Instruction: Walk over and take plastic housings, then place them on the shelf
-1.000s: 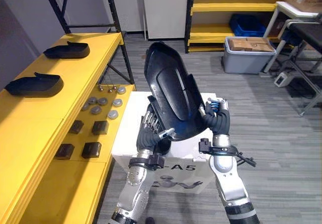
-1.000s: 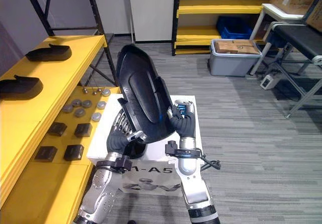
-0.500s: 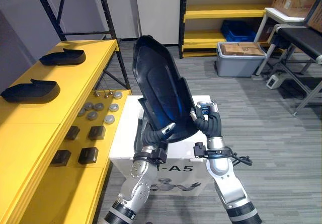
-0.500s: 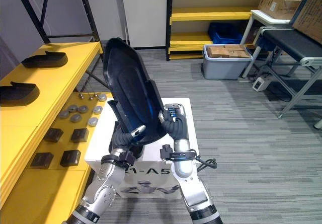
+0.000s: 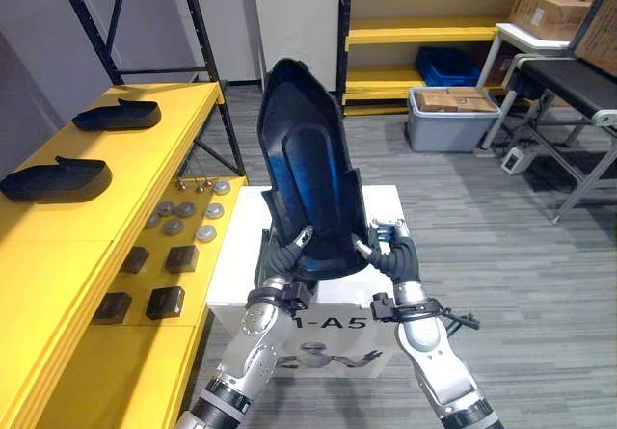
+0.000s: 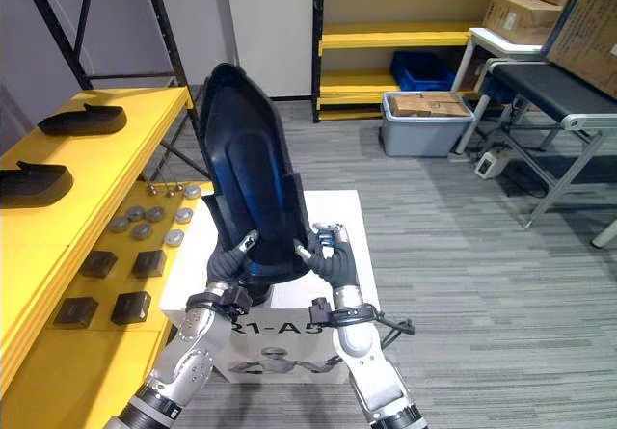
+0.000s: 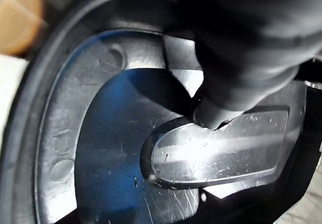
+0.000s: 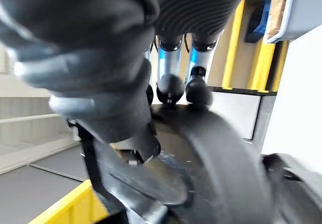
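Bright, even overhead light fills the eye views; shadows are soft. The black housing [image 5: 310,174] carries a blue sheen down its hollow. In the left wrist view white glare streaks its scratched surface, and the left hand [image 7: 241,53] is deep in shadow.

housing [image 5: 310,183]: glossy black plastic, fine scratches | shelf [image 5: 58,265]: smooth matt yellow | floor [image 5: 521,246]: grey, ribbed texture
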You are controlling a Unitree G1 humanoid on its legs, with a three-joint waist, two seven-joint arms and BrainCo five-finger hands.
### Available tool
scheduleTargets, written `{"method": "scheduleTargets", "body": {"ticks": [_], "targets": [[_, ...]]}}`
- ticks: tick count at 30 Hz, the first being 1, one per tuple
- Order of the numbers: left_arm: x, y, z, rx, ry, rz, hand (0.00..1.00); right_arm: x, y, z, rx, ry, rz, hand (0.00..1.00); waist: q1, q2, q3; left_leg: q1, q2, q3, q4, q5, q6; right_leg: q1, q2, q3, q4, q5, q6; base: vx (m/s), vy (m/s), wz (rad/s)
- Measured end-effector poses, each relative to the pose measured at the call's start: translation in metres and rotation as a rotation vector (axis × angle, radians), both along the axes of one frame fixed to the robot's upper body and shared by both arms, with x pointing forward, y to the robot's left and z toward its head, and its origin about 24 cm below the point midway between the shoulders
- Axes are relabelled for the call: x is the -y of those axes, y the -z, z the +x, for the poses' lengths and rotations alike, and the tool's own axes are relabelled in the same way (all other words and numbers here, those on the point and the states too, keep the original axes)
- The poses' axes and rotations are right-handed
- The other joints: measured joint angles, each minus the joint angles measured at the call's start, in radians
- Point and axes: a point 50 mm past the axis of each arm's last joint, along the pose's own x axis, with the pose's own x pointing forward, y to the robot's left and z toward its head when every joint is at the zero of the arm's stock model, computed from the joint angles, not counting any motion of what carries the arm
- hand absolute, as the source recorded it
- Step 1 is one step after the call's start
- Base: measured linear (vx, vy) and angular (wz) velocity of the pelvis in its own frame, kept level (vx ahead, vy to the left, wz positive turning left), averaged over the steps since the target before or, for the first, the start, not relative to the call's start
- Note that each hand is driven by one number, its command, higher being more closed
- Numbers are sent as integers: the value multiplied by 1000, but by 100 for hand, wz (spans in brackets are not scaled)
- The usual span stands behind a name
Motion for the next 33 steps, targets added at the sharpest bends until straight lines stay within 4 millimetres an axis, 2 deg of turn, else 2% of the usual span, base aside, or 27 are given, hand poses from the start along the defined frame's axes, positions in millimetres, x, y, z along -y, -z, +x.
{"method": "scheduleTargets", "body": {"ticks": [4, 9, 12, 14, 15, 16, 17, 20, 21, 23, 24, 27, 29, 33], "targets": [[-2, -1, -2, 31, -12, 54, 100, 8, 4, -1, -40, -15, 46, 0, 1, -1, 0, 3, 0, 3, 0, 1, 0, 0, 0, 0, 1, 0, 0, 0, 0, 0], [0, -1, -9, 40, -53, 44, 100, 22, -12, -1, 8, -8, 202, 0, 2, -3, 2, 3, 1, 5, -1, 1, 0, 0, 0, 1, 1, 0, 1, 0, 0, 0], [-16, 1, -13, 40, -115, 43, 100, 61, -21, -1, 65, 136, 354, 0, 1, -7, 4, 2, 1, 5, -3, 1, 0, -1, 0, 1, 0, -1, 1, 0, 0, 0], [-38, 3, -20, 32, -209, 33, 100, 108, -14, -13, 77, 325, 412, 0, 2, -9, 5, -3, 0, 5, -3, 1, 0, -6, 0, 1, -1, -1, 1, 0, 0, 0], [-43, 4, -22, 30, -230, 33, 100, 118, -12, -17, 76, 370, 416, 0, 1, -9, 5, -5, 1, 5, -3, 1, 0, -8, 0, 1, -1, -1, 1, 0, 0, 0], [-54, 7, -25, 18, -276, 36, 100, 136, -5, -26, 71, 448, 449, 0, 0, -9, 5, -7, 1, 5, -1, 1, 0, -9, 0, 1, -2, -1, 1, 0, 0, 0], [-59, 9, -27, 9, -295, 38, 100, 144, -1, -30, 62, 485, 464, 0, -2, -9, 5, -6, 1, 5, -1, 1, 0, -9, 1, 1, -2, -1, 1, 0, 0, 0], [-70, 14, -38, -15, -341, 48, 100, 174, 30, -50, -33, 652, 521, 0, -10, -11, 6, -7, 1, 5, -1, 0, -1, -9, 1, 1, -2, -1, 1, 0, 0, 0], [-72, 15, -41, -18, -349, 46, 100, 182, 47, -58, -102, 712, 521, 0, -10, -13, 7, -7, 2, 5, -3, 0, -1, -9, 1, 2, -3, -1, 1, 0, 0, 0], [-73, 16, -45, -20, -355, 48, 100, 187, 71, -69, -205, 772, 522, 0, -11, -13, 7, -7, 2, 6, -4, -1, -2, -9, 1, 3, -3, -1, 2, 0, 0, 0], [-76, 16, -50, -19, -367, 52, 100, 187, 95, -81, -325, 809, 502, 0, -14, -13, 7, -7, 3, 6, -4, -1, -3, -9, 1, 4, -3, 0, 2, 0, 0, 0], [-79, 15, -57, -12, -375, 51, 100, 183, 133, -104, -549, 830, 432, 0, -16, -13, 7, -7, 6, 6, -4, -3, -4, -8, 2, 4, -3, 0, 2, 0, 0, 0], [-79, 18, -63, -13, -360, 55, 100, 173, 168, -129, -774, 797, 374, 0, -12, -15, 6, -6, 10, 6, -4, -3, -5, -5, 3, 3, -3, 0, 2, 0, 0, 0], [-81, 28, -74, -56, -349, 69, 100, 145, 200, -155, -1024, 660, 311, 0, -7, -14, 5, 4, 11, 4, -4, -3, -5, 6, 2, -4, -3, -1, 3, 0, 0, 0]]}}
